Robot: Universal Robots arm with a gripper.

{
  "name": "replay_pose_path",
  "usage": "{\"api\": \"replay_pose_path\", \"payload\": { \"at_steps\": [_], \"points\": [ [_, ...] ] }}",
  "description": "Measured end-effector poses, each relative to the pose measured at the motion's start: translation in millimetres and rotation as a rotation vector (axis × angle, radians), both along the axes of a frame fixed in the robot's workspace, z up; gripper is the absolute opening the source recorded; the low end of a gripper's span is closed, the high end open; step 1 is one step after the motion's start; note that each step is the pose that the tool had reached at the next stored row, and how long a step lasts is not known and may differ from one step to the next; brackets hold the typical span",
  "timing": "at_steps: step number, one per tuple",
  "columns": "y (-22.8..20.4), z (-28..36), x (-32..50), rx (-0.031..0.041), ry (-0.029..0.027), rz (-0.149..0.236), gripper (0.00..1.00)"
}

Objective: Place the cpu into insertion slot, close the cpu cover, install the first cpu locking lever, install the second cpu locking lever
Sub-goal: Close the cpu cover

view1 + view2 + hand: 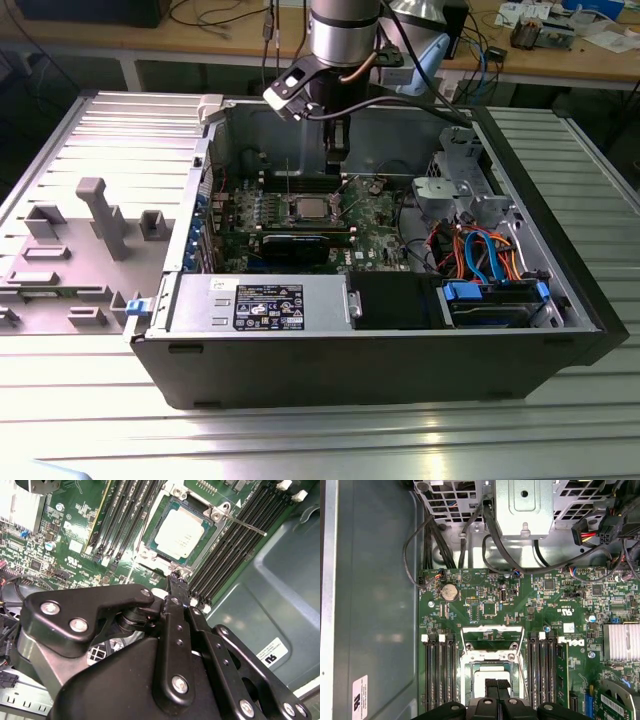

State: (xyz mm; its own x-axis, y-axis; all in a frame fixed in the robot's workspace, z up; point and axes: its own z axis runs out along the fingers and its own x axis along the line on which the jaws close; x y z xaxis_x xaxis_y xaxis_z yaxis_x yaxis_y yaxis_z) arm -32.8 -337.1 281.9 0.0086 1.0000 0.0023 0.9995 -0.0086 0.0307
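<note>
Small square silver-topped cpu [182,530] is sitting in the silver-rimmed insertion slot [216,514] on the green board [75,525]. Black tool [175,576] hovering near the slot's edge, fingers clenched, gripping nothing. Exterior view: cpu lying toward seven o'clock from the tool.

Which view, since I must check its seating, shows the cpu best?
The second wrist view: the cpu lies whole, unobstructed. In the first wrist view the gripper covers part of it; the exterior view shows it far off.
</note>
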Motion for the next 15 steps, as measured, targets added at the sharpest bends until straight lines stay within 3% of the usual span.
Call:
{"api": "replay_pose_path", "payload": {
  "at_steps": [15],
  "points": [
    [0.0,0.0,4.3,0.0000,0.0000,0.000,0.11]
  ]
}}
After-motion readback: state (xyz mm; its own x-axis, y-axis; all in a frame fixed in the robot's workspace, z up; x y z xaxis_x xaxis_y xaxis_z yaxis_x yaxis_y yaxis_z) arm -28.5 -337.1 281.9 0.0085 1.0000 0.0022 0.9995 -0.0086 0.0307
